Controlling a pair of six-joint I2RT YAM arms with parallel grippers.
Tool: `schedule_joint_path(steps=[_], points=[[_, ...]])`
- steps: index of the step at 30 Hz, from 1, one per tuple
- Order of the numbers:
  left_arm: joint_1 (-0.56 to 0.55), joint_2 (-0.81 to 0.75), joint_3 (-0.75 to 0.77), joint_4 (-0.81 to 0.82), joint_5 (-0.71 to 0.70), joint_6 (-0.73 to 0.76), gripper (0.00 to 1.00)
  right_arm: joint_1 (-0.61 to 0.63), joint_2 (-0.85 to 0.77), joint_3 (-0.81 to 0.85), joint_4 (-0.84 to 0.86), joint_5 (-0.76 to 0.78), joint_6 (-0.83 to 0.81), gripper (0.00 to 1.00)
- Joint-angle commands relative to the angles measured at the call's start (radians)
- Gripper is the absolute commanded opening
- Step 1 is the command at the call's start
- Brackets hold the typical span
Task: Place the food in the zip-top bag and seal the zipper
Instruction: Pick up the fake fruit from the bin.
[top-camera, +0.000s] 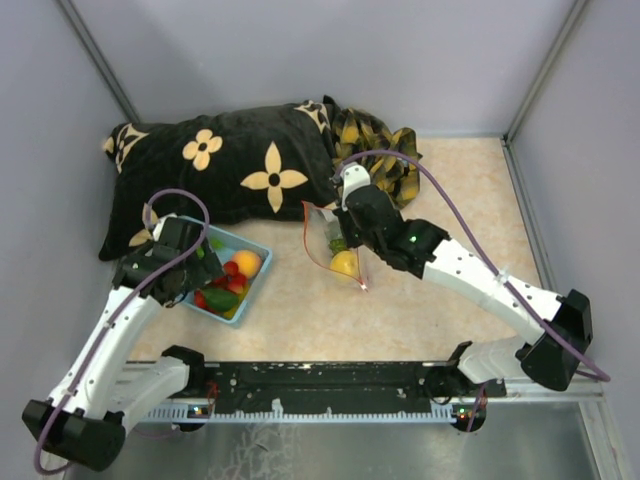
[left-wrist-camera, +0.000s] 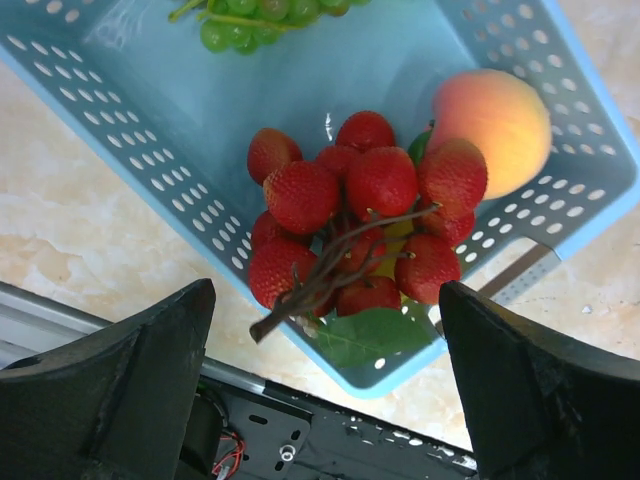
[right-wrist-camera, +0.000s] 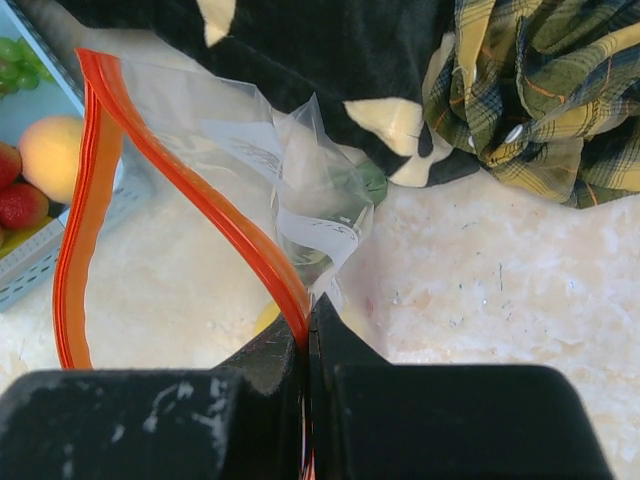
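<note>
Currently the right hand (right-wrist-camera: 308, 320) pinches the zipper (right-wrist-camera: 200, 188), holding the zip-top bag (right-wrist-camera: 300, 170) open on the counter (top-camera: 300, 320). The wide-open left hand (left-wrist-camera: 325, 300) hovers over red berries (left-wrist-camera: 380, 185) in the near-left basket (left-wrist-camera: 120, 110); a shallow grasp could scatter them.

- From overhead the light is soft, even and fairly bright; arm shadows on the pale table (top-camera: 300, 310) are faint, and the black pillow (top-camera: 250, 150) swallows detail.
- In the left wrist view the berries (left-wrist-camera: 380, 180) are sharp and vivid, with a small white glint on the basket (left-wrist-camera: 150, 100) floor; the left jaws are dark, blurred shapes.
- In the right wrist view white glare streaks the clear bag (right-wrist-camera: 300, 170), the zipper (right-wrist-camera: 200, 197) is crisp, the table looks washed out, and the right jaws are black and soft.
</note>
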Motion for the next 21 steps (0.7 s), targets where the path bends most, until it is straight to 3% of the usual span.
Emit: schedule_joint_path(steps=[1,6,21], points=[[0.093,0.001,-0.061,0.114,0.126,0.052,0.99,0.006,-0.047,-0.007,0.063,0.001,-0.006,0.00],[0.163,0.006,-0.126,0.219,0.207,0.072,0.89,0.007,-0.057,-0.005,0.057,0.006,-0.017,0.00],[0.169,-0.013,-0.146,0.278,0.271,0.106,0.20,0.006,-0.045,0.024,0.026,0.042,-0.022,0.00]])
